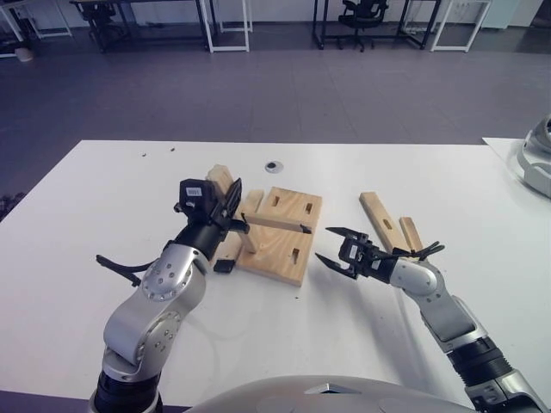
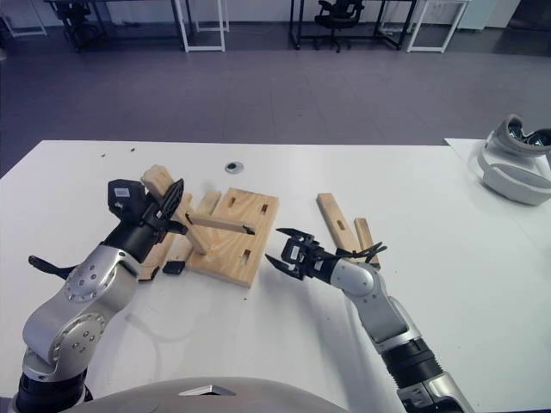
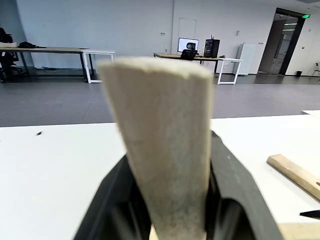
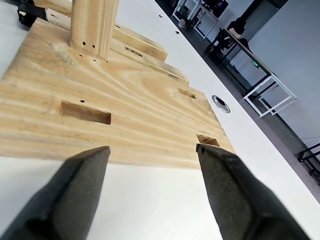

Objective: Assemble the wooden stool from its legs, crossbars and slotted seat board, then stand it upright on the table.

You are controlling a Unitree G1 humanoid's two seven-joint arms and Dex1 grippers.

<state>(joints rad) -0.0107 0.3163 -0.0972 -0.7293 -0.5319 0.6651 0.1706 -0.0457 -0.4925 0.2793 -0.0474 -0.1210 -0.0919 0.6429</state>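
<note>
Leg-fitting is happening now: left jaws are clamping a wooden leg (image 1: 274, 223) over the slotted seat board (image 1: 280, 262), which is lying at the bench (image 1: 103, 189) centre. Right jaws are hanging wide beside its right edge. Next move is calling for letting go of the leg, its end already in 1 slot.

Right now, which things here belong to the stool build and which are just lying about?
Stool: slotted wooden seat board; pale wooden bar in left pincer; wooden pieces left of the board; two flat wooden slats by open right pincer.
Lying about: small round grey disc; white headset.
</note>
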